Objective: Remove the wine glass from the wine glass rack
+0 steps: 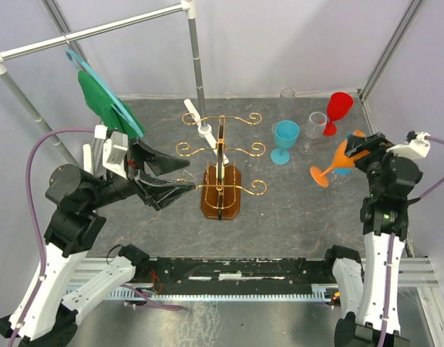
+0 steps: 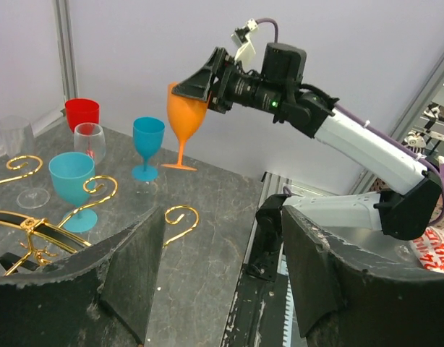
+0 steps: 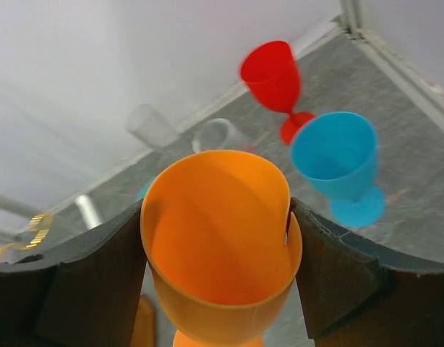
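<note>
My right gripper (image 1: 356,149) is shut on the bowl of an orange wine glass (image 1: 336,163), at the table's right side and well away from the rack. The right wrist view shows both jaws pressed against the orange bowl (image 3: 218,238), which has a slit in its rim. Its foot is well above the tabletop. The wine glass rack (image 1: 220,165), gold wire on a brown wooden base, stands mid-table with bare arms. My left gripper (image 1: 187,176) is open just left of the rack, with nothing between its jaws (image 2: 222,289). In the left wrist view the orange glass (image 2: 186,116) is far off.
A light-blue glass (image 1: 285,137), a clear glass (image 1: 314,126), a red glass (image 1: 338,108) and a blue glass (image 1: 344,170) stand near the orange one. A clear cup (image 1: 287,92) sits at the back wall. A green cloth (image 1: 99,94) hangs from the rail at left.
</note>
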